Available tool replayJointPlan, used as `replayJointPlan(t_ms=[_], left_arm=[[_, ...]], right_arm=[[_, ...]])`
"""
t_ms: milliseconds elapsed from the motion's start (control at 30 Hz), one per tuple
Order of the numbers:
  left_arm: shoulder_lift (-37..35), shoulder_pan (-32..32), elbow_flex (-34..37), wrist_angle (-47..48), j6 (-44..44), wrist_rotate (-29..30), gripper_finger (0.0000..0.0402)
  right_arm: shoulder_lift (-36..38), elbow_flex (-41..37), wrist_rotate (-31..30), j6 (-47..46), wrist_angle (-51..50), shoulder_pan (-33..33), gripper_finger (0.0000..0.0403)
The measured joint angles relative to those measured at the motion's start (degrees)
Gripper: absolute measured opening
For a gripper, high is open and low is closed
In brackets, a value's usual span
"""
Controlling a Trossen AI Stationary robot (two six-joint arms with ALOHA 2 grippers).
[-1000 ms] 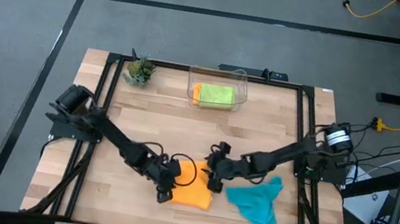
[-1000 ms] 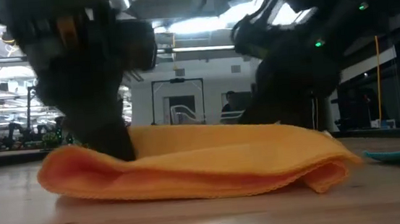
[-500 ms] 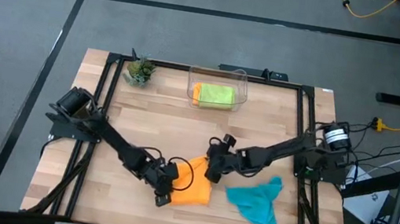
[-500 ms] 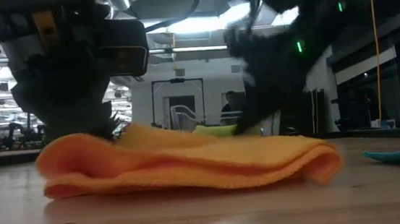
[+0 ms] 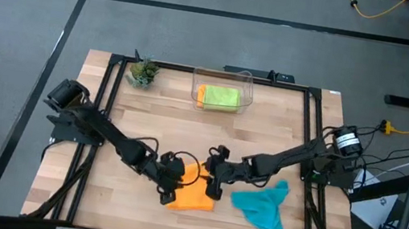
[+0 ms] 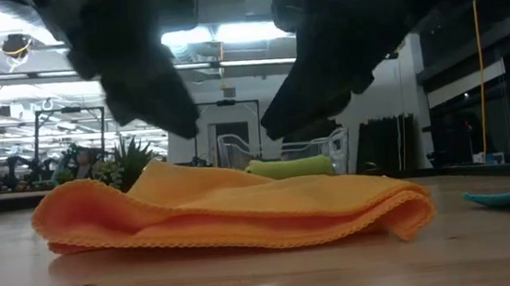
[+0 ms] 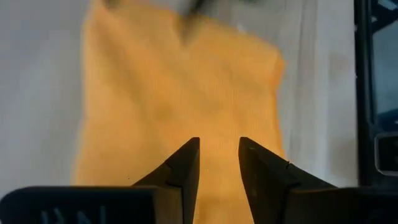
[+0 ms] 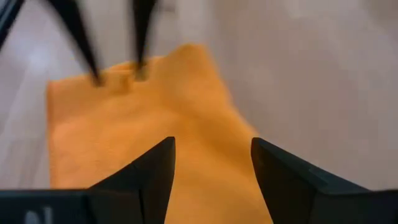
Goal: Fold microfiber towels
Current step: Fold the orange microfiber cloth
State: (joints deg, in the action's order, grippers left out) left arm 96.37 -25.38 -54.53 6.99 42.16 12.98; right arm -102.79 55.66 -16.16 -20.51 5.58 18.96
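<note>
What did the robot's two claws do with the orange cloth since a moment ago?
Both grippers let go of the orange towel and lifted: the left gripper and right gripper now hover open above it. The towel lies folded and flatter. The teal towel, bin and plant stayed put.

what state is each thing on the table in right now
orange towel: folded, lying flat, not held
teal towel: crumpled, unfolded
green towel: folded, inside the clear bin
left claw: open, empty, over the orange towel
right claw: open, empty, over the orange towel
potted plant: upright
</note>
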Motion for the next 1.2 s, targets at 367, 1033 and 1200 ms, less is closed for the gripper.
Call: replayJointPlan(t_ms=[367,1033,1200], left_arm=[[3.8,3.8,0.1,7.8,-3.0,4.8,0.0105],[-2.6,1.7,-6.7,30.0,5.8,9.0,0.0104],[-3.8,0.2,-8.3,29.9,7.8,7.3,0.0104]], right_arm=[[-10.1,0.0,2.4,-0.5,6.8,1.9,0.0213],[-6.8,1.0,-0.5,-0.2,7.9,1.8,0.0213],[1.5,1.1,-5.8,-0.3,-0.8,1.9,0.0213]])
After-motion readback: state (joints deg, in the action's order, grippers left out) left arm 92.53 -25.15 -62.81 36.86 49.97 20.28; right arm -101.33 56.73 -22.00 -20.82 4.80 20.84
